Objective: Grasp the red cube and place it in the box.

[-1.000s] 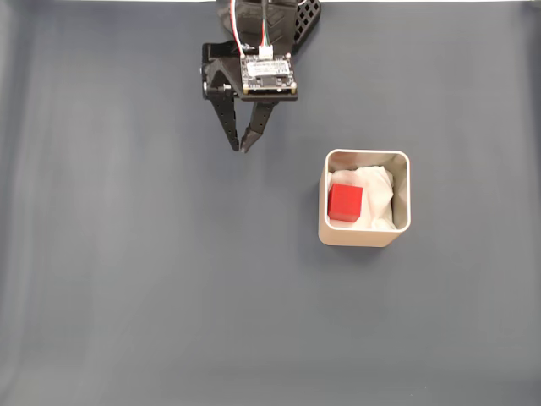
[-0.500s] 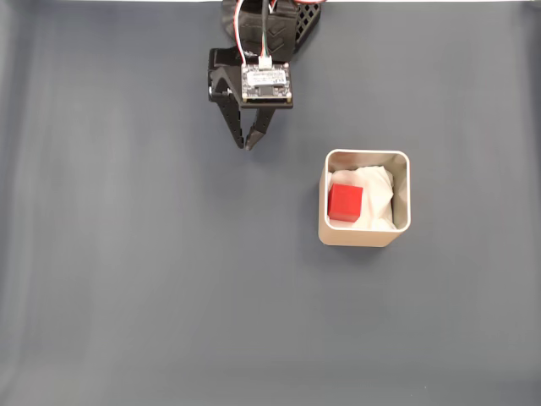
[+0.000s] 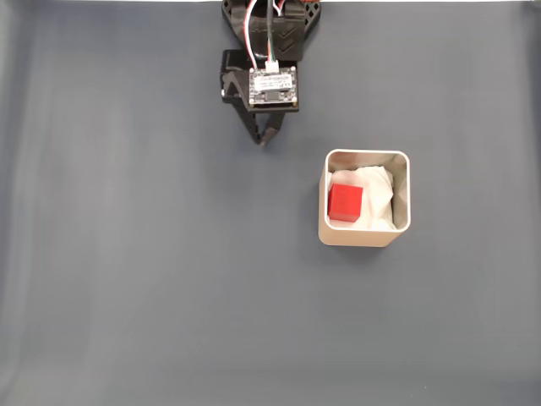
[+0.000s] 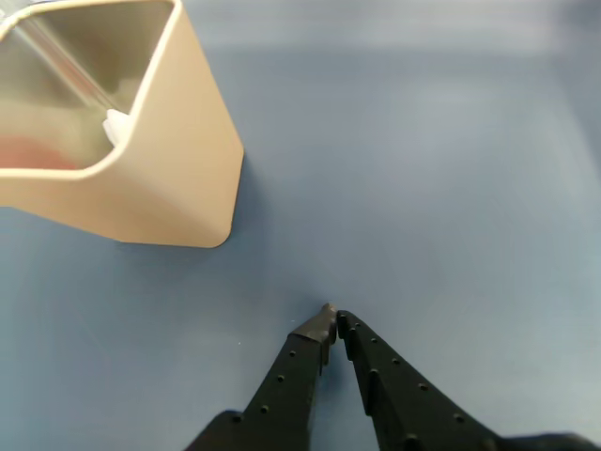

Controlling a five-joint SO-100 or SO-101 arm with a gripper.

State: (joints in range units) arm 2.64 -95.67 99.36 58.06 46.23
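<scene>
The red cube [image 3: 345, 203] lies inside the beige box [image 3: 364, 236], on the left of its white paper lining, in the fixed view. My gripper [image 3: 263, 143] hangs up and to the left of the box, apart from it, its black fingers shut together with nothing between them. In the wrist view the gripper [image 4: 332, 316] enters from the bottom edge with its tips touching over bare cloth. The box [image 4: 178, 178] stands at the top left there, and a faint red reflection shows on its inner wall.
A plain blue-grey cloth [image 3: 127, 279] covers the whole table. The arm's base [image 3: 270, 17] sits at the top edge of the fixed view.
The gripper has closed from slightly open to shut and has drawn back to the right, toward the arm's base. The cube and the box have not moved.
</scene>
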